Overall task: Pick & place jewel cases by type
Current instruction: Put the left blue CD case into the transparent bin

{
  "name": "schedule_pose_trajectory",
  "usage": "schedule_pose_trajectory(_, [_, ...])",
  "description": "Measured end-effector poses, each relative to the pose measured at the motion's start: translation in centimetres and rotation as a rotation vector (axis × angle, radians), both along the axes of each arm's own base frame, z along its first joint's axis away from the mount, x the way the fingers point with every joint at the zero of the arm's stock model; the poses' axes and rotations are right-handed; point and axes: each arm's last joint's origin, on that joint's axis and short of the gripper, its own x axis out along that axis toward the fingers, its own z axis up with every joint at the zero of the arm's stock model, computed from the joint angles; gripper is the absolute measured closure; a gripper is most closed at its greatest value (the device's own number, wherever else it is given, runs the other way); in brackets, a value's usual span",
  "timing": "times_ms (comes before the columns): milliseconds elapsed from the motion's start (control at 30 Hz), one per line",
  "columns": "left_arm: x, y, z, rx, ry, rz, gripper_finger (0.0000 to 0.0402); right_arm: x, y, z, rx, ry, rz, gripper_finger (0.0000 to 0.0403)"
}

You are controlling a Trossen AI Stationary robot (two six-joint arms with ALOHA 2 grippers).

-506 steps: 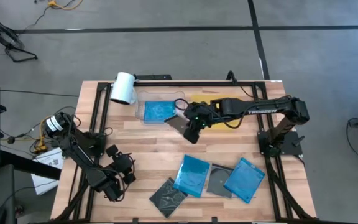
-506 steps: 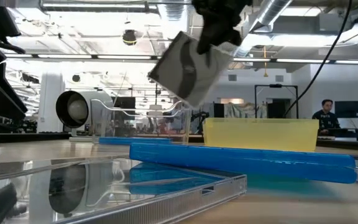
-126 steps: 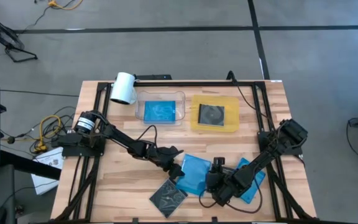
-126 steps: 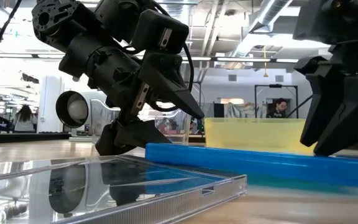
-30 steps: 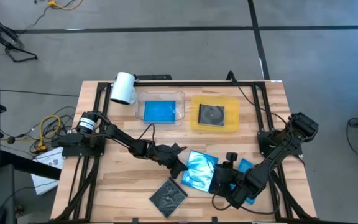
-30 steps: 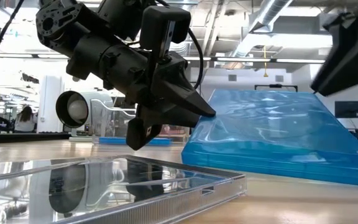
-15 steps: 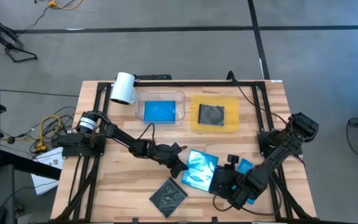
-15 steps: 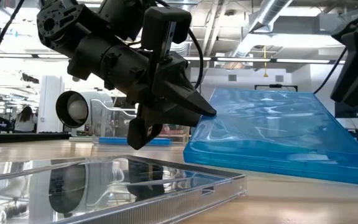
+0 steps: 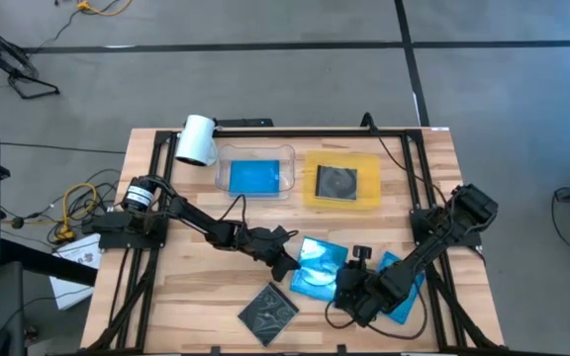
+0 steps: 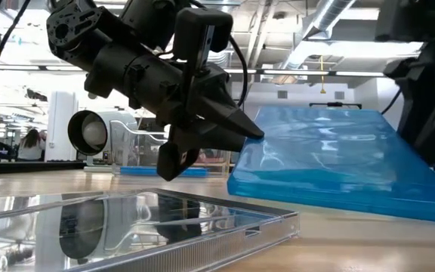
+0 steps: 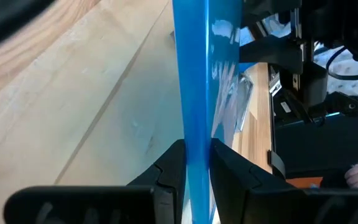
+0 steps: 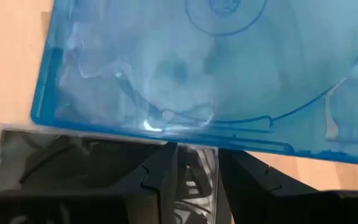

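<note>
The left gripper [image 9: 287, 265], reaching in from the left of the high view toward the lower middle of the frame, has its jaws clenched on the edge of a blue jewel case [image 9: 321, 267]. In the left wrist view that case [image 11: 194, 118] runs edge-on between the two dark fingers [image 11: 169, 180], and in the low view it sits tilted in the right half of the frame, one edge lifted by the gripper [image 10: 236, 134] and the other down near the desk [image 9: 206, 247].

The right gripper [image 9: 349, 300] sits at the lower right of the high view, just beside the blue case. Its wrist view shows a grey-clear jewel case [image 12: 98, 168] on the table below its fingers [image 12: 160, 174], the fingertips at the edge of the blue case [image 12: 204, 68] above it.

Another blue case [image 9: 401, 287] lies under the right arm at lower right. A second grey-clear case [image 9: 269, 310] lies at the lower centre. In the upper middle, the clear tray [image 9: 221, 168] holds one blue case [image 9: 254, 176], and the yellow tray [image 9: 369, 193] beside it holds one grey-clear case [image 9: 336, 182].
</note>
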Motion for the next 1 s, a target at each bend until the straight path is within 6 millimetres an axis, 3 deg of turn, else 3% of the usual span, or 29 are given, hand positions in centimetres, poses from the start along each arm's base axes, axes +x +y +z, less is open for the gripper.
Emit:
schedule_pose_trajectory(700, [0.3,-0.05,0.72,-0.002,-0.084,-0.003,0.0303,0.48,-0.23,-0.03,-0.01,-0.022,0.004,0.0291])
schedule_pose_trajectory(1000, [0.29,-0.07,0.69,-0.002,-0.081,-0.009,0.0323,0.42,-0.3,-0.02,-0.023,-0.02,0.003,0.0291])
